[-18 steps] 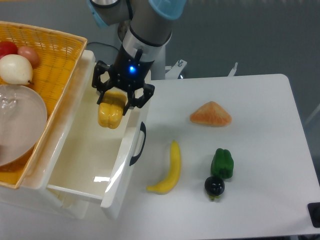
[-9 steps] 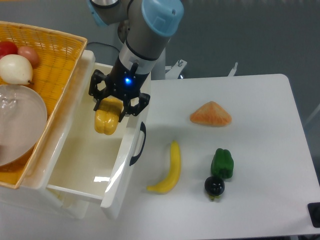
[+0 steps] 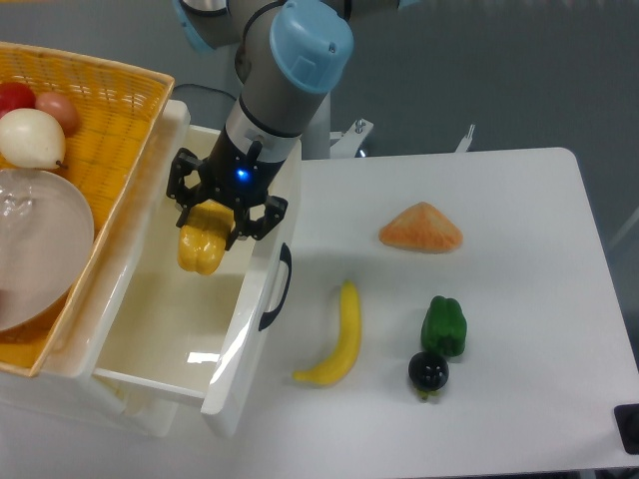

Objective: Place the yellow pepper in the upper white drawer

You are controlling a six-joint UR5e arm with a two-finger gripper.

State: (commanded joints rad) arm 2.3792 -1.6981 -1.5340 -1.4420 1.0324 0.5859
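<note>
The yellow pepper [image 3: 203,242] is held betw. the fingers of the gripper [image 3: 216,222], closed on its top, and is hung over the inside of the open upper white drawer [image 3: 170,329], near the drawer's back end, not yet set down. A yellow wicker basket [image 3: 120,110] w/ fruit is seen at the drawer's left. On the desk [image 3: 519,200], a banana [image 3: 337,351] lies near the front edge by the drawer handle; a green pepper [image 3: 444,325] and a dark round fruit [image 3: 428,372] sit to its right, touching.
</note>
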